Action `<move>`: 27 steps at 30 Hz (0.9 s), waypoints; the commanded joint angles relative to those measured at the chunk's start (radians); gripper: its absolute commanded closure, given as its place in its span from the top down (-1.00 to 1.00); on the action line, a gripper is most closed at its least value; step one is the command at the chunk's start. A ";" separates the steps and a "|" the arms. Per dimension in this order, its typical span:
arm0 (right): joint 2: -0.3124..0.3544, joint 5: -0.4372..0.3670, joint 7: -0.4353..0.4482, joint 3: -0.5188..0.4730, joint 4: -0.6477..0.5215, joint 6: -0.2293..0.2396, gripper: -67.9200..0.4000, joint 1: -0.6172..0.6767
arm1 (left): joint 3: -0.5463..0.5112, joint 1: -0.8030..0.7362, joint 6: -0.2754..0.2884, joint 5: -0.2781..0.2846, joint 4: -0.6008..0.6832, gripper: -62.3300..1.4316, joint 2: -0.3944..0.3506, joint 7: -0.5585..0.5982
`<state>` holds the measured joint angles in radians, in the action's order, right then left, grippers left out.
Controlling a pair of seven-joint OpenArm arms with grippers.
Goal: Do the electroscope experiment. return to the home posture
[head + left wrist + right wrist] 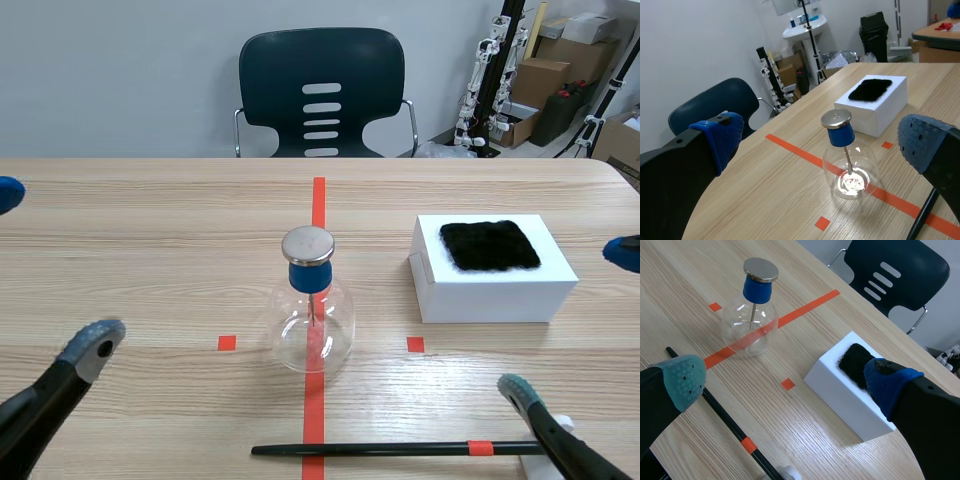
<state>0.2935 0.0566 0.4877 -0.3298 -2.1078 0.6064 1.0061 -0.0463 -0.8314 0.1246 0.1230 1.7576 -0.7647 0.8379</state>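
Observation:
The electroscope (312, 310), a clear glass flask with a blue stopper and a metal disc on top, stands upright on the orange centre line. A white box (495, 290) to its right carries a black fur cloth (490, 245). A black rod (400, 449) with an orange band lies near the front edge, its right end on a small white support (548, 455). My left gripper (50, 268) hangs open at the left, well short of the flask. My right gripper (570, 322) hangs open at the right, above the rod's end and beside the box. Neither gripper holds anything.
A dark chair (322, 95) stands behind the table's far edge. Cardboard boxes and equipment (560, 80) sit on the floor at the back right. In the left wrist view a sink (805, 27) and a black bin (874, 30) are far off.

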 commanded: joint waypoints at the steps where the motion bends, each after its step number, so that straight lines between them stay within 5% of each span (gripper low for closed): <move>1: 0.000 -0.014 0.008 -0.003 -0.014 -0.004 1.00 -0.006 | 0.001 -0.002 0.002 0.018 0.008 1.00 0.005 0.010; 9: 0.000 -0.014 0.007 -0.003 -0.014 -0.004 1.00 -0.006 | 0.001 -0.002 0.004 0.068 0.000 1.00 0.005 0.010; 27: 0.000 -0.014 0.004 -0.003 -0.014 -0.004 1.00 -0.006 | 0.001 -0.002 0.028 0.068 -0.004 1.00 0.005 0.010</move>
<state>0.2935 0.0566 0.4870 -0.3298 -2.1078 0.6064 1.0061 -0.0463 -0.8314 0.1570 0.1841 1.7489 -0.7647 0.8375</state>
